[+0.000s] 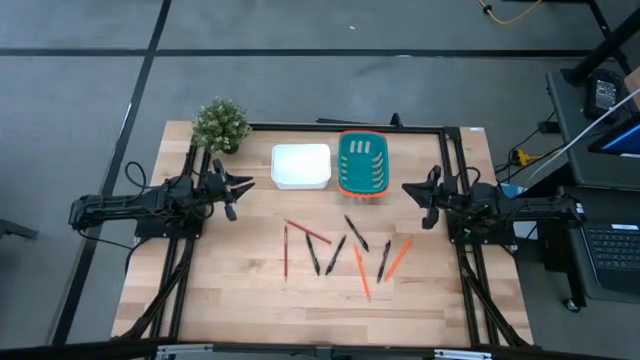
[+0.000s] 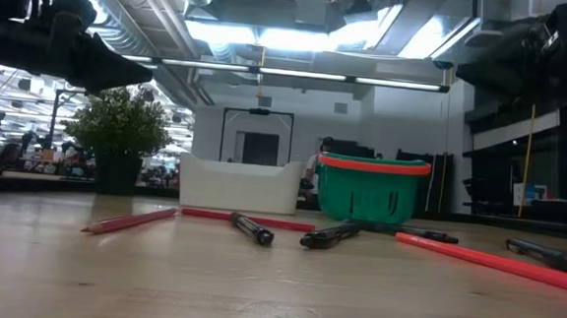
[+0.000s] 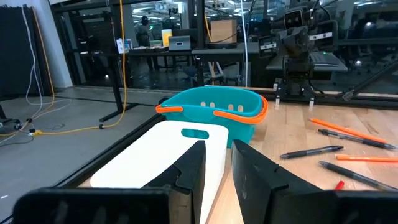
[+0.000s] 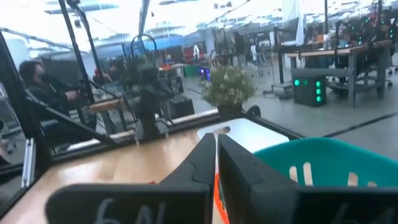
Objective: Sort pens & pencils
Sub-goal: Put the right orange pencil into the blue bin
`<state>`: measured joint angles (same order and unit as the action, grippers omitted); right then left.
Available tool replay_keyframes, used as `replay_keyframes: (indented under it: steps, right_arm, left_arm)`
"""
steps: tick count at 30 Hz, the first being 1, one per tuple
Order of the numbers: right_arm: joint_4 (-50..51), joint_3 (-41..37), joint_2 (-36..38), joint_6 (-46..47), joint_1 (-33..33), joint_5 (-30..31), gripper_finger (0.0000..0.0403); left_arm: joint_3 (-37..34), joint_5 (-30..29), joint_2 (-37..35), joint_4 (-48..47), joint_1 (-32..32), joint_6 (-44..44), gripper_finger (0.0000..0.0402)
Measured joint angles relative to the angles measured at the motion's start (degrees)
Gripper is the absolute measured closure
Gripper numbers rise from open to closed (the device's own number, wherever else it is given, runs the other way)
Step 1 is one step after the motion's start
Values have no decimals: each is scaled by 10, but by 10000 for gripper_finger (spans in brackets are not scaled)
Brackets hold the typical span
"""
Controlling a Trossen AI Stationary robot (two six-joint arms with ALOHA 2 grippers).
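On the pale, grained wooden table point(image 1: 240, 290), the slim sticks lie scattered in a loose row across the near middle, all flat on the wood and touched by neither arm. The pencils point(image 1: 361, 274) are thin red and orange rods: 1 red one lies at the left end of the row, another red one slants near it, and 2 orange ones cross the right part. The pens point(image 1: 356, 233) are 4 shorter dark sticks mixed between them.

Farther back stand 2 containers side by side: a smooth white rectangular tray point(image 1: 301, 166) with rounded corners and a teal plastic basket point(image 1: 362, 163) with slotted walls and an orange rim.

Level with these, the left gripper point(image 1: 243, 184) hovers at the table's left side, its dark fingers slightly parted and holding nothing. The right gripper point(image 1: 410, 187) hovers at the right side, fingers pressed together and empty.

At the far left corner sits a small bushy potted plant point(image 1: 220, 124).
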<state>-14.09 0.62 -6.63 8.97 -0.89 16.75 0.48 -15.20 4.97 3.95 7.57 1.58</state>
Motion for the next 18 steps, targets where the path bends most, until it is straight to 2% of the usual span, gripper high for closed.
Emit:
replay_keyframes:
  steps: [5,11,15,18]
  right_arm:
    - [-22,0,0,32,0,-2,382]
    - [-11,0,0,43,0,-33,382]
    - [-23,0,0,15,0,-58,382]
    - [-23,0,0,15,0,-105,382]
  left_arm:
    - [0,0,0,0,0,0,330]
    - [0,0,0,-1,0,3,330]
    - [0,0,0,-6,0,-7,330]
    - [0,0,0,-6,0,-19,330]
